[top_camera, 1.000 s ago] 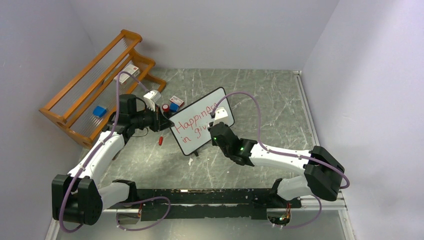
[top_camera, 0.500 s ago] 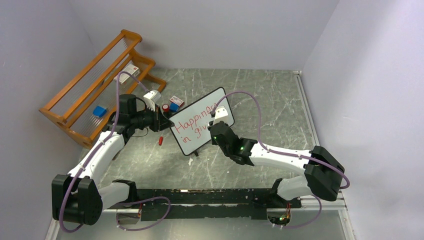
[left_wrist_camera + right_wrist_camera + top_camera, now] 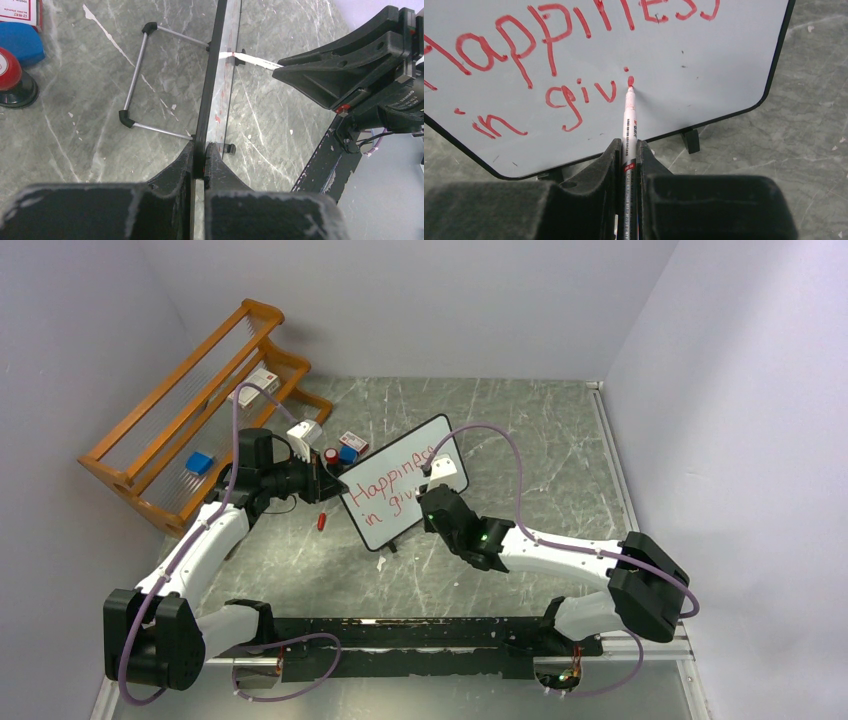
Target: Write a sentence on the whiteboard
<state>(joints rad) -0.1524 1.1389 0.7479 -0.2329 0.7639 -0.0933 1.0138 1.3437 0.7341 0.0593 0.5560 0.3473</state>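
Your whiteboard (image 3: 400, 483) stands tilted near the middle of the grey-green marbled table (image 3: 540, 430). It is one smooth, glossy white panel with a thin black frame and rounded corners. From the left wrist camera you see it edge-on, with a thin wire stand (image 3: 136, 85), capped black at its bends, propping it from behind. Your left gripper (image 3: 199, 162) is clamped on the frame's near edge, one matte black finger pressed to each face of the board. Your right gripper (image 3: 628, 155) is closed around a single slim white marker (image 3: 629, 120), which lies lengthwise between the pads with its red tip touching the board. The sentence (image 3: 549, 55) runs in two slanted lines of thick red strokes. The upper line reads "Happiness" and the lower "in giv", followed by a dot and a short mark right at the tip. To the right of the tip you have bare white surface as far as the rounded lower corner. Two small black feet (image 3: 691, 141) show under the bottom edge. From above, a small red object (image 3: 321, 521) lies just left of the board's lower corner. One slatted orange wooden rack (image 3: 190, 420) sits along the left wall.
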